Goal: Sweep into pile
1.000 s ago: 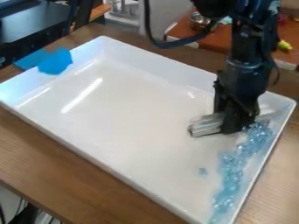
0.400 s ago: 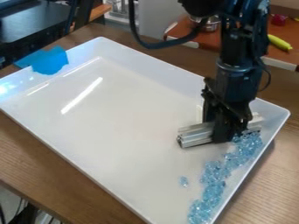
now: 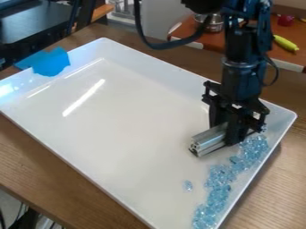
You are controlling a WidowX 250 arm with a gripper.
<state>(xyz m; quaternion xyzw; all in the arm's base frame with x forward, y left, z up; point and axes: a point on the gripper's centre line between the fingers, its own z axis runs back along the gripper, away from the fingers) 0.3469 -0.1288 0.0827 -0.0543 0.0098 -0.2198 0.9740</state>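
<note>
Over the right part of the white tray point(image 3: 128, 116), my black gripper point(image 3: 230, 134) hangs down, shut on a silver metal bar point(image 3: 210, 139). The bar lies low at the tray floor, its near end pointing left and toward the camera; its far part is hidden behind the gripper. Light blue translucent pieces point(image 3: 218, 181) form an uneven band along the tray's right wall, running from beside the gripper down to the near corner. One small blue piece point(image 3: 188, 185) lies apart, left of the band.
Blue tape point(image 3: 51, 61) covers part of the tray's far left rim. The tray stands on a wooden table point(image 3: 71, 188). Behind, on a reddish-brown surface, are a metal bowl point(image 3: 209, 23) and a yellow toy point(image 3: 286, 43).
Between the first two frames, the whole tray shifted left in view. Since then, the gripper has turned, swinging the bar's near end slightly right and toward the camera.
</note>
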